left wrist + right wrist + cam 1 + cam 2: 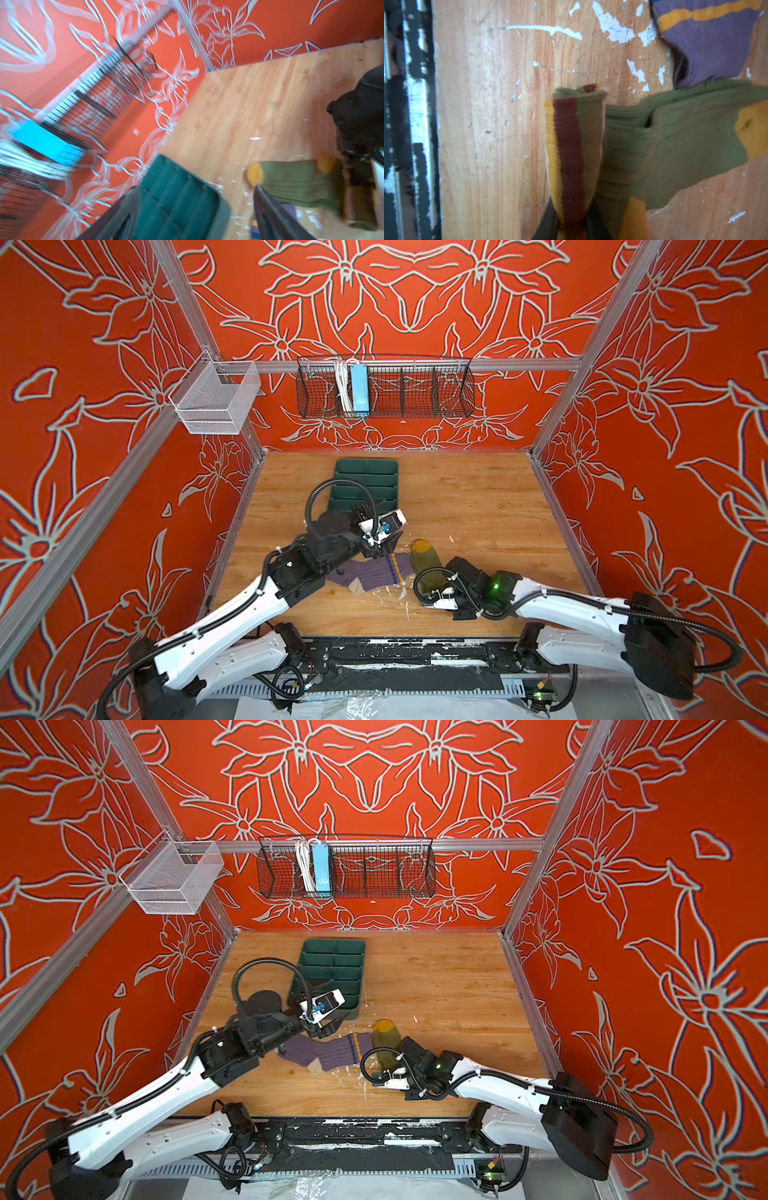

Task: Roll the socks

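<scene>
Olive sock (675, 145), mustard toe (420, 546), cuff (571, 135) in right pincer (571, 224), purple sock (708, 45) beside

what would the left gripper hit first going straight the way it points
Probably the tray: it fills the gap ahead of the left gripper in its wrist view, though blur leaves depth unclear.

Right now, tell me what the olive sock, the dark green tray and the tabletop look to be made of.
Olive sock: knitted fabric, matte; fine ribs show and it folds limply.
Dark green tray: likely moulded plastic, slight sheen, rigid thin dividers.
Tabletop: wood or wood-look laminate, visible grain, with white flaked scuffs.
</scene>
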You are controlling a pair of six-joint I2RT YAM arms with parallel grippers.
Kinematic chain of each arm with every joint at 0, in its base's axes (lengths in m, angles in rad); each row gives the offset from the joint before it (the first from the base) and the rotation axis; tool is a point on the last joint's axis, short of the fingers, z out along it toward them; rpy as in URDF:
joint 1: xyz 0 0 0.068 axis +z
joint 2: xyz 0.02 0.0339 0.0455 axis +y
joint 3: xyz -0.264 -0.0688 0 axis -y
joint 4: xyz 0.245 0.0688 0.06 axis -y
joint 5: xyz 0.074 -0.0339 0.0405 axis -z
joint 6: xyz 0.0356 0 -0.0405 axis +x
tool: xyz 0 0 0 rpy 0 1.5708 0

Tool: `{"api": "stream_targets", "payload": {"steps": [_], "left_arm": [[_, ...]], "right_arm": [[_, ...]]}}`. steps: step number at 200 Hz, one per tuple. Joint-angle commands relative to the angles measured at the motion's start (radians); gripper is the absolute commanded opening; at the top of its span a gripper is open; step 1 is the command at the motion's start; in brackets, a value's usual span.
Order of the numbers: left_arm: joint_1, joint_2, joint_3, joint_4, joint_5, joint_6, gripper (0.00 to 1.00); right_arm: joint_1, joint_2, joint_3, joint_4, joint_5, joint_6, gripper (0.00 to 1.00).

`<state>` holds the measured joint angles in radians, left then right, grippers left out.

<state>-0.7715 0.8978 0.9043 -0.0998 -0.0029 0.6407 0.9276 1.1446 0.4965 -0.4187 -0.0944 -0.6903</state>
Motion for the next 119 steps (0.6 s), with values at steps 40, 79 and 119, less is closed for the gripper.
{"api": "stream_targets", "payload": {"steps": [40,79,119], "left_arm": [[0.012,-0.041,0.038,-0.096,0.213,-0.062,0.98],[0.014,-0.002,0.124,-0.265,0.326,-0.055,0.98],[0.014,-0.074,0.104,-0.297,0.24,0.0,1.0]], "right_arm": [[0.01,0.024,-0.011,-0.064,-0.022,0.027,0.0],[0.008,0.034,-0.003,-0.068,-0.042,0.044,0.0],[0.004,0.038,0.001,-0.075,-0.05,0.064,0.0]]}}
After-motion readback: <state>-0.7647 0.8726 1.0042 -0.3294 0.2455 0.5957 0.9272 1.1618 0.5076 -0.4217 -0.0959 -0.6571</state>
